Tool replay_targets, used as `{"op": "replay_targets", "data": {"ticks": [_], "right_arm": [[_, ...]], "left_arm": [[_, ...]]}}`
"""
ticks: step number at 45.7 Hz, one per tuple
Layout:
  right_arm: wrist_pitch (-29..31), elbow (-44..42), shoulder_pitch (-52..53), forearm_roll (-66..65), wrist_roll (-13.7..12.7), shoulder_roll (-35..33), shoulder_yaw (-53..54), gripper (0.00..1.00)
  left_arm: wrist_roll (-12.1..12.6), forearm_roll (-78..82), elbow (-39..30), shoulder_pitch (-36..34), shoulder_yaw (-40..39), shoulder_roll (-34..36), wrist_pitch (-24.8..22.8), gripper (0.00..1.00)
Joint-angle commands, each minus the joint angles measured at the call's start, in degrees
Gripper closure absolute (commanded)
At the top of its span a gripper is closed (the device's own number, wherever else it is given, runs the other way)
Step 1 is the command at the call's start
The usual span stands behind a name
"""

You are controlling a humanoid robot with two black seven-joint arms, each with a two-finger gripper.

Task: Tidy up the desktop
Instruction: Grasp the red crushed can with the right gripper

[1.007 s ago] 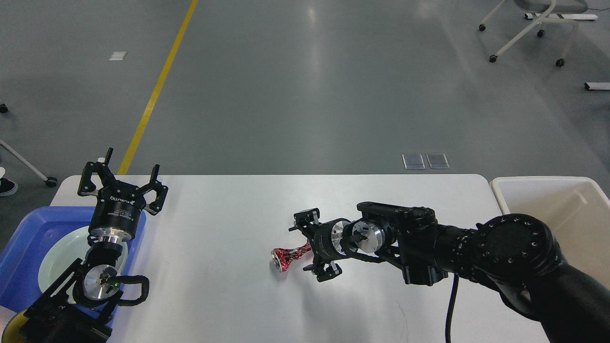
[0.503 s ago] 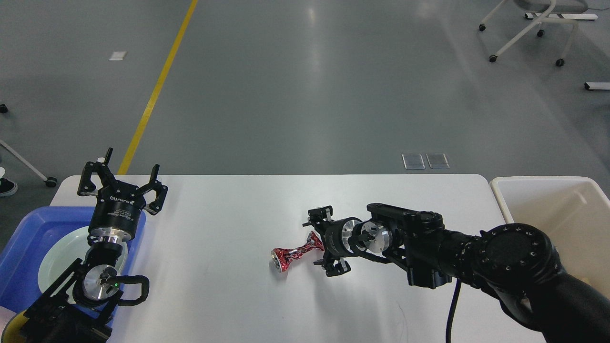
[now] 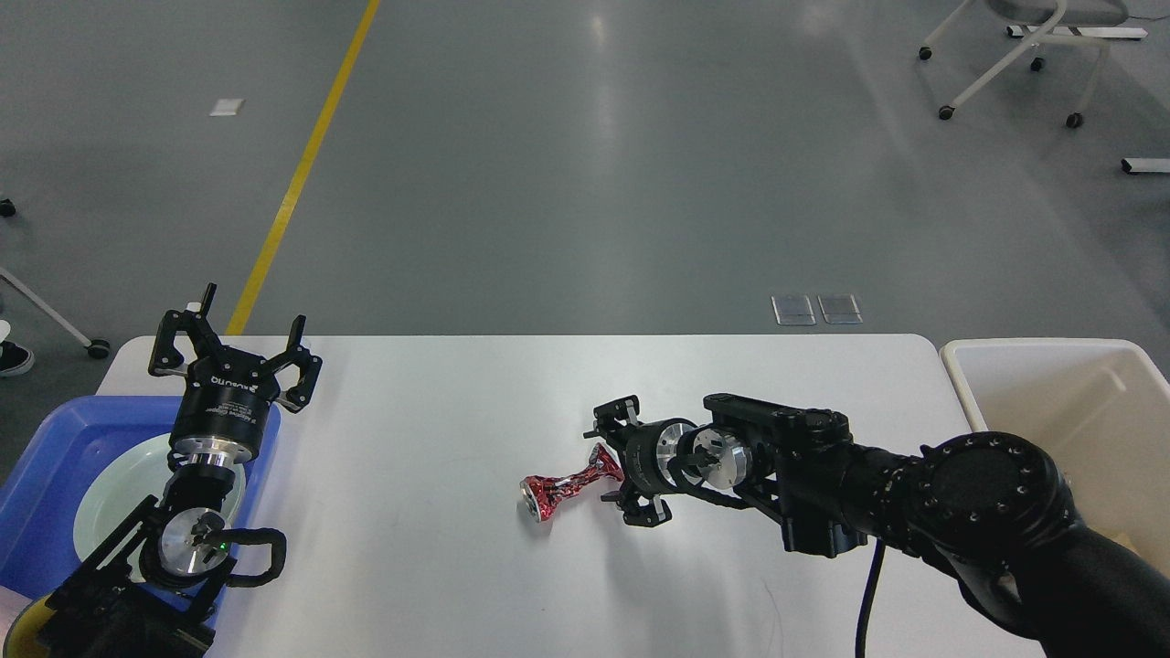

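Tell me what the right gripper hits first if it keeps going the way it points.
The crushed red can: the right gripper points left at its near end, apparently already at it, though depth is unclear from this view.

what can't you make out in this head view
- Crushed red can: whether the right pincer touches its near end; the pincer body hides the contact.
- Cream bin: its contents, hidden by the right arm and frame edge.
- Blue tray: partly hidden by the left arm.

A single head view looks forward and steeply down from above the near edge of the desk [image 3: 439, 567], close enough that both arms enter from the bottom corners, with open floor filling the upper half.
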Motion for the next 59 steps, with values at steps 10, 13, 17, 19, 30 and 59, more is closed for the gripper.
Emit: {"op": "replay_targets", "data": {"ticks": [10, 13, 17, 19, 30, 59], "right_arm": [[-1.3, -0.2, -0.7, -0.2, -0.1, 0.0, 0.0, 0.43], [-2.1, -0.6, -0.8, -0.2, -0.1, 0.0, 0.0, 0.44], [-2.3, -0.7, -0.9, -0.2, -0.1, 0.0, 0.0, 0.44], [-2.4, -0.9, -1.1, -0.2, -0.1, 0.0, 0.0, 0.44], [-2.3, -1.3, -1.2, -0.3, -0.1, 0.0, 0.0, 0.52], [-1.2, 0.2, -1.0, -0.3, -0.9, -0.3, 1.7, 1.00]], "left_arm": [[0.0, 0.0, 0.0, 0.0, 0.0, 0.0, 0.0, 0.04], [0.0, 0.0, 0.0, 0.0, 0.0, 0.0, 0.0, 0.04], [0.0, 0.0, 0.0, 0.0, 0.0, 0.0, 0.0, 0.04], [0.0, 0.0, 0.0, 0.0, 0.0, 0.0, 0.0, 0.04], [0.0, 0.0, 0.0, 0.0, 0.0, 0.0, 0.0, 0.04], [0.0, 0.0, 0.0, 0.0, 0.0, 0.0, 0.0, 0.04]]}}
